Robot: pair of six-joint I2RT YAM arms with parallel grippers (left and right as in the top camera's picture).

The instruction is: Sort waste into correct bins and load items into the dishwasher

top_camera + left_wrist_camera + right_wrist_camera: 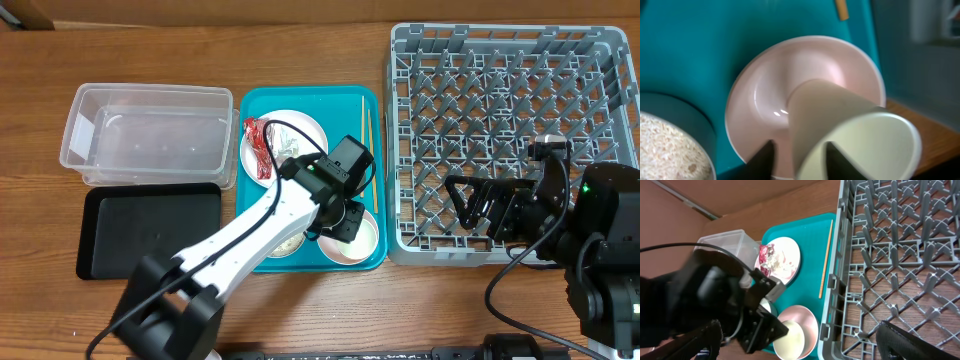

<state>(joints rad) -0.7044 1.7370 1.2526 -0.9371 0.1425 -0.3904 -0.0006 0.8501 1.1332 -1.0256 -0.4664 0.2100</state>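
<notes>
currently the left end effector (800,152) is closing on the small white cup (855,135). one finger (762,156) is outside the wall and the other looks to sit inside the mouth, so it's a pinch on the wall, not a wrap round the body. cup is tilted, mouth toward the wrist camera, base over the pale pink bowl (805,75). can't tell if the base touches the bowl or is just clear.

my read: the bowl rim leaves no room for fingers either side of the cup, hence the wall pinch. step in hand is taking the cup to the dish rack (510,140), at 3 o'clock of the teal tray (340,100).

right end effector (472,207) hangs wide open with nothing in it over the rack's 6 o'clock edge. probably parked clear of the left arm's path.

- grey-white bowl (700,125) with rice (665,150) is just beside the pink bowl, mostly under the arm from overhead.
- plate (305,130) at the tray's 12 o'clock carries the red wrapper (258,145).
- clear tub (145,135) and black tray (150,235) sit at the tray's 9 o'clock.

hard to make out:
- two chopsticks resolve, near the tray's 3 o'clock edge.
- tissue: white bits by the wrapper, too blurred to call.
- left finger roots are cut off at the frame bottom.
</notes>
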